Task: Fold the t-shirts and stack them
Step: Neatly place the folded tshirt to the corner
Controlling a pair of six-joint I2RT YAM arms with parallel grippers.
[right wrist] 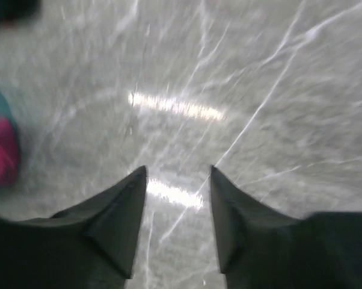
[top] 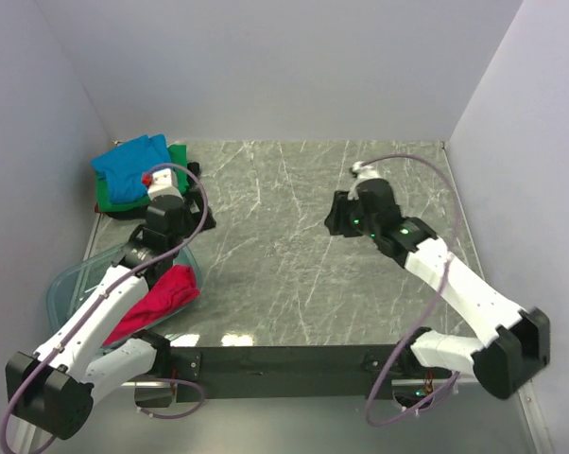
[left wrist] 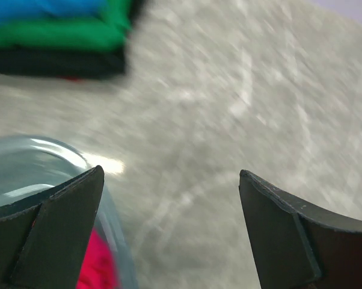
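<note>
Soft cloth in five colours makes up the count: five t-shirts, one of each. Four lie folded in one stack just beyond the far end of the clear plastic bin: the blue shirt on top, the green shirt under it, the black shirt under that, and a red shirt at the bottom. The fifth, the magenta-red shirt, lies crumpled inside the bin, against its right wall, with part of it bulging over that rim. There is one bin and it holds only this one shirt.

There are two grippers. The left gripper hangs over the far right rim of the bin, between the bin and the stack. Its jaws are spread wide, with nothing between them and nothing touching them. One fingertip sits above the bin's edge. The right gripper is well to the right of the bin, over the bare grey marbled table. Its jaws stand partly apart with a narrow gap; they pinch nothing and do not touch any shirt. Both wrist views are blurred.
</note>
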